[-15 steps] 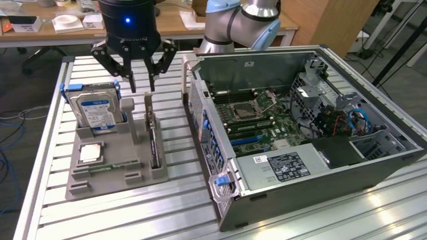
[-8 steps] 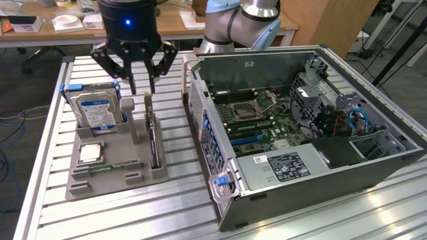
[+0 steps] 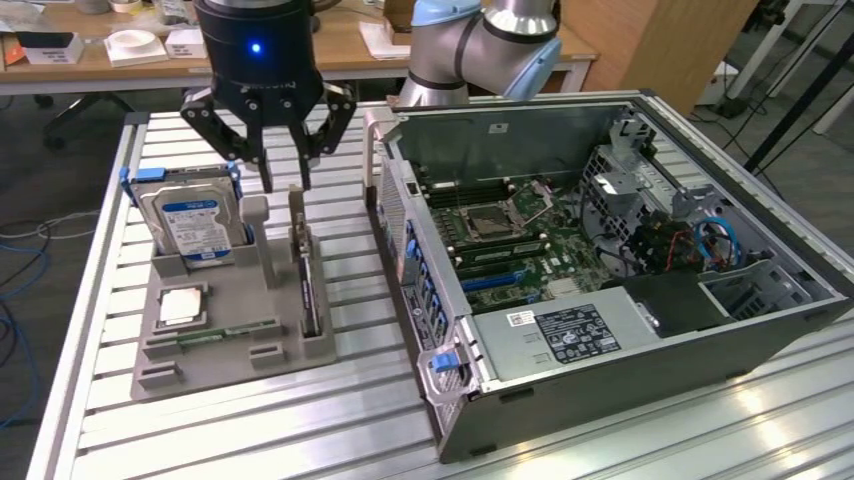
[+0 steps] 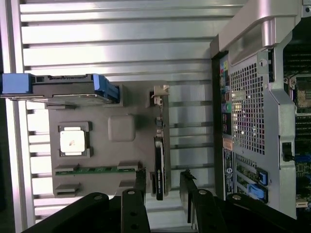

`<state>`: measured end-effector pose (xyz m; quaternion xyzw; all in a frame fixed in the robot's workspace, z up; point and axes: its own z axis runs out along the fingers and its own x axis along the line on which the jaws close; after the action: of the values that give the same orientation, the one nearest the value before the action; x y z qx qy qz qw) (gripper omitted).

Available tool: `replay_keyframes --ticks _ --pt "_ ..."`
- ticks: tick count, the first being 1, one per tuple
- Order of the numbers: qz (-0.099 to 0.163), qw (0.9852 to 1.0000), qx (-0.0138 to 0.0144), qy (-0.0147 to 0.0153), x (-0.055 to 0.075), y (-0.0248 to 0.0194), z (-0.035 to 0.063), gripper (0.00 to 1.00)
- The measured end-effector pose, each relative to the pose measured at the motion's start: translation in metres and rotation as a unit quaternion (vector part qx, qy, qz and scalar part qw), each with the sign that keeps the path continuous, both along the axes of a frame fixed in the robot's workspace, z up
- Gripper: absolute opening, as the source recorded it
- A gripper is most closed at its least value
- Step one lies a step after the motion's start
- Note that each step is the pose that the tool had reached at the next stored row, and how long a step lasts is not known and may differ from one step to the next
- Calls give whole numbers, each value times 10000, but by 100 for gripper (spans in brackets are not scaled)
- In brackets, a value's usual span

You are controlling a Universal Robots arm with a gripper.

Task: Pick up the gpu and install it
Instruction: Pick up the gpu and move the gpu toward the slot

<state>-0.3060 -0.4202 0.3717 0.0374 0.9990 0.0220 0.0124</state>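
The gpu (image 3: 308,285) stands on its long edge in a slot of the grey holder (image 3: 247,310), a thin dark card with a silver bracket at one end. My gripper (image 3: 286,183) hangs open just above it, apart from it. In the wrist view the gpu (image 4: 159,162) is edge-on, and one end lies between the two dark fingertips of my gripper (image 4: 164,187). Nothing is held. The open computer case (image 3: 747,330) lies on the exterior view's right with its motherboard (image 3: 514,245) exposed.
On the holder (image 4: 121,128) a silver hard drive (image 3: 194,225) with blue rails stands upright. A square processor (image 3: 180,307) lies flat and a narrow green memory stick (image 3: 220,335) stands on its long edge. The case's rear wall (image 4: 248,111) rises close beside the gpu. Everything rests on a slatted aluminium table (image 3: 200,430).
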Motion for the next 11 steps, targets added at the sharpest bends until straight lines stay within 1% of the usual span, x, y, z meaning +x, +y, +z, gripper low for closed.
replay_keyframes --ticks 11 --pt "0 10000 0 0 0 -66 -2 42"
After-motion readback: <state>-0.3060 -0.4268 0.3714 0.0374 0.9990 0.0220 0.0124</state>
